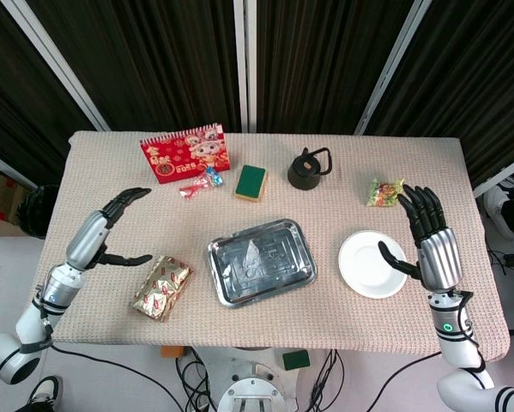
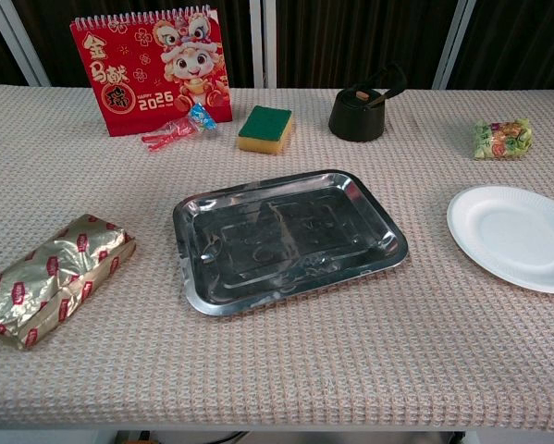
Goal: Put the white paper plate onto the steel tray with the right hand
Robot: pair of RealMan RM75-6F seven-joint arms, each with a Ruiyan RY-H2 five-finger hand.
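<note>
Bright even light, sharp, glare on tray (image 2: 286, 236)

— Where does the tray (image 1: 262, 261) sit?
— In the middle of the table (image 1: 111, 215), toward the front edge. The plate (image 1: 372, 263) lies to its right, apart from it, flat on the table.
— And the right hand (image 1: 430, 236)?
— At the plate's right rim, fingers spread, thumb reaching over the plate's edge. The left hand (image 1: 111, 230) hovers at the far left, just left of the wrapped packet (image 1: 162, 287), which lies left of the tray.
— What's at the back?
— A calendar (image 1: 186, 153) stands back left; a candy wrapper (image 1: 201, 184) lies just before it. A sponge (image 1: 250, 183) sits right of that, then a small kettle (image 1: 308, 168). A snack bag (image 1: 384, 191) lies behind the plate.
</note>
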